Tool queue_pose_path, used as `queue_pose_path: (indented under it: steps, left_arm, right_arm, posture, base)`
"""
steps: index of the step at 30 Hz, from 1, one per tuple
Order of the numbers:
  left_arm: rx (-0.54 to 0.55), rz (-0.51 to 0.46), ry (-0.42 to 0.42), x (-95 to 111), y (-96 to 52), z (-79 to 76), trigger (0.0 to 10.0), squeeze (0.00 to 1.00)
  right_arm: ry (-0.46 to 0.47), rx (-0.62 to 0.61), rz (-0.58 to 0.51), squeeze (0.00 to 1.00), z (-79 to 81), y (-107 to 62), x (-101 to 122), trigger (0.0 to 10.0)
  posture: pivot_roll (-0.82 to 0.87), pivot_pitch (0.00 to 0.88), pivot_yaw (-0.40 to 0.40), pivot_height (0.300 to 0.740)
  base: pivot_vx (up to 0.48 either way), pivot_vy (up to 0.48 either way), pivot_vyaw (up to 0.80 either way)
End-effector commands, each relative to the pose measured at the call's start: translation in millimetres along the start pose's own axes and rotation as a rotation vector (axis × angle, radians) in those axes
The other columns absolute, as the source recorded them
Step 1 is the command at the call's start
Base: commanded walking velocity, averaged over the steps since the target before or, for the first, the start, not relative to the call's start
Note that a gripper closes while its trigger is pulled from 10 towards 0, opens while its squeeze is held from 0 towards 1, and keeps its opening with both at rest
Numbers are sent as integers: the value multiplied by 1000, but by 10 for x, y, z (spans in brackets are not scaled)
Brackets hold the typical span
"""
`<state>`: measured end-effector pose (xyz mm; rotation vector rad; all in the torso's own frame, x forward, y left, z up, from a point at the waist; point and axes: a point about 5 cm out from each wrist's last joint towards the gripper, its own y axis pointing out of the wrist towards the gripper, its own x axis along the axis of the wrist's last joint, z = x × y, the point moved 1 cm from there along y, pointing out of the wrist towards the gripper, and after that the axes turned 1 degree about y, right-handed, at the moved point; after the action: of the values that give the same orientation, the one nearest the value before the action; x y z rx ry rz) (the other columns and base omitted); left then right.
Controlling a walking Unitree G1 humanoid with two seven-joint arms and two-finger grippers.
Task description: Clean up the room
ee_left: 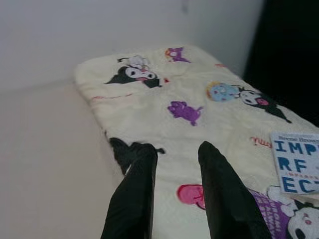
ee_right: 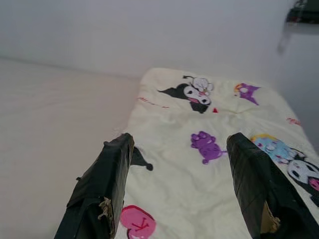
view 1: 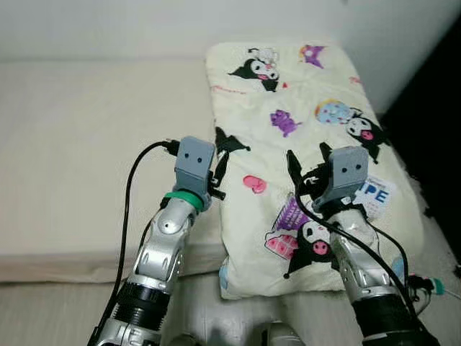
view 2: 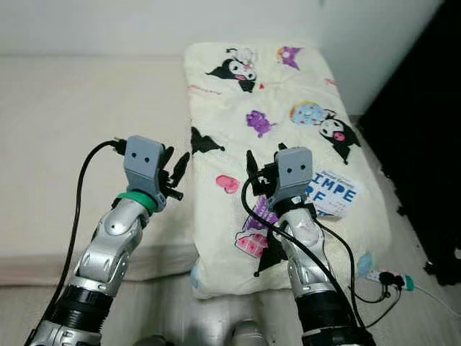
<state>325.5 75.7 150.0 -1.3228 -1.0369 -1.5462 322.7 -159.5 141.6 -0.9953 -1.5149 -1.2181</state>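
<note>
While hovering over the folded blanket (view 1: 302, 130) at frame centre, left tool (ee_left: 172, 164) narrowly parted, right tool (ee_right: 179, 164) gaping wide, probably readying a two-sided pick-up beside the booklet (view 1: 376, 193).

Both arms are silver metal with black ribbed cuffs; each wrist carries a grey box. The left claw (view 1: 218, 160) wrist bears a green ring and a black cable. The right claw (view 1: 308, 163) has black fingers, with black cables alongside its arm.

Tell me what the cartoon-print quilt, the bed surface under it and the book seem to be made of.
Quilt: soft padded fabric, matte, by its puffy dimpled surface and rounded edges; probably cotton or polyester.
Bed surface: plain cream cloth, matte and smooth, likely a sheet over a mattress.
Book: paper or card cover, flat with crisp printed lettering.
</note>
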Motion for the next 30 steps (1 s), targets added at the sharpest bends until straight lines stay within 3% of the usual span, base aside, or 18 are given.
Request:
queue_pose_path:
  steps: [1,19,30]
  left_arm:
    - [-8,30,-6,-65,-12,-17,10000,0]
    - [-10,41,46,-116,-26,6,10000,0]
    - [-6,38,48,-123,-32,10,10000,0]
  right_arm:
    - [2,-13,15,0,-22,-23,-47,10000]
    - [35,-3,44,0,33,-40,-146,10000]
    - [34,0,45,0,34,-46,-160,10000]
  posture:
    - [-48,46,41,740]
    - [-44,38,40,740]
    - [-44,37,41,740]
  base:
    - [0,0,0]
    - [0,0,0]
    - [0,-390,0]
